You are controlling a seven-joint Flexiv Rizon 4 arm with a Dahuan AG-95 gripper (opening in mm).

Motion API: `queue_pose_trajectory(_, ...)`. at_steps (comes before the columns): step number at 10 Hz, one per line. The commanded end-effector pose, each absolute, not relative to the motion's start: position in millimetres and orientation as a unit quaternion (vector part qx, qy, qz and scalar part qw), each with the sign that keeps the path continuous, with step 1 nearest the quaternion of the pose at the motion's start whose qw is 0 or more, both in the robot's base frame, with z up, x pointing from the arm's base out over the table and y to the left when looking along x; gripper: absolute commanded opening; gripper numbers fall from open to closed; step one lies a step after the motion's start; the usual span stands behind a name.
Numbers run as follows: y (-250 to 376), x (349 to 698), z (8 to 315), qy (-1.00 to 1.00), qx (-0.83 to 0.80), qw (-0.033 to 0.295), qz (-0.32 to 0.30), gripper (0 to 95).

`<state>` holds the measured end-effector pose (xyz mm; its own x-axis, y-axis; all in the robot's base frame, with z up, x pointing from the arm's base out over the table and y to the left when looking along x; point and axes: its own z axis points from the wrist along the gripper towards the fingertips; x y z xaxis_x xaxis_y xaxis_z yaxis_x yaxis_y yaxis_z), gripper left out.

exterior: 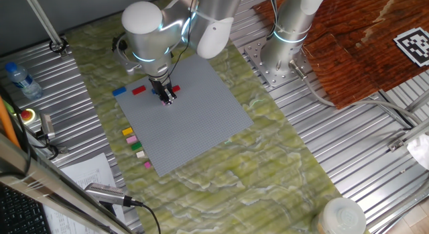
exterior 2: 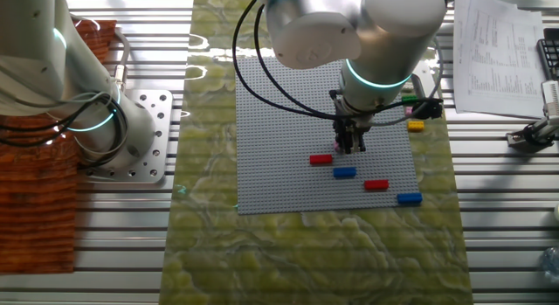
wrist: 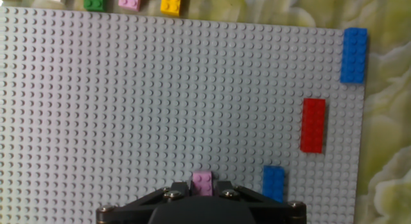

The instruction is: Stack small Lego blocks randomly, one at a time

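Pink brick (wrist: 203, 183) sits pinched between the fingers of the gripper (wrist: 203, 190), held low over the grey baseplate (wrist: 160, 95); its long axis cannot be told, since only its studded top end shows in the hand view. Judged step: carrying one small block in to be placed, so the next move calls for squaring it to the studs and pressing straight down, either on bare plate or on the blue brick (wrist: 274, 183) just beside it. Further out lie a red brick (wrist: 313, 125) and a second blue brick (wrist: 354, 54), long axes running away from the gripper, and a row of spare blocks (wrist: 128, 0) off the plate's far edge on the worktop.
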<state>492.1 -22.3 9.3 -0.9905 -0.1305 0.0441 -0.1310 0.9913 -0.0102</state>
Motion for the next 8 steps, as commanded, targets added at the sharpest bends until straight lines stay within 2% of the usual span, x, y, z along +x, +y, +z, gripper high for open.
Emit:
queue_pose_trajectory(1,-22.2,493.1,-10.9,-0.998,0.065,0.023,0.006,19.0)
queue_pose_trajectory(8,-19.3,490.1,22.5,-0.997,0.069,0.027,0.0,19.0)
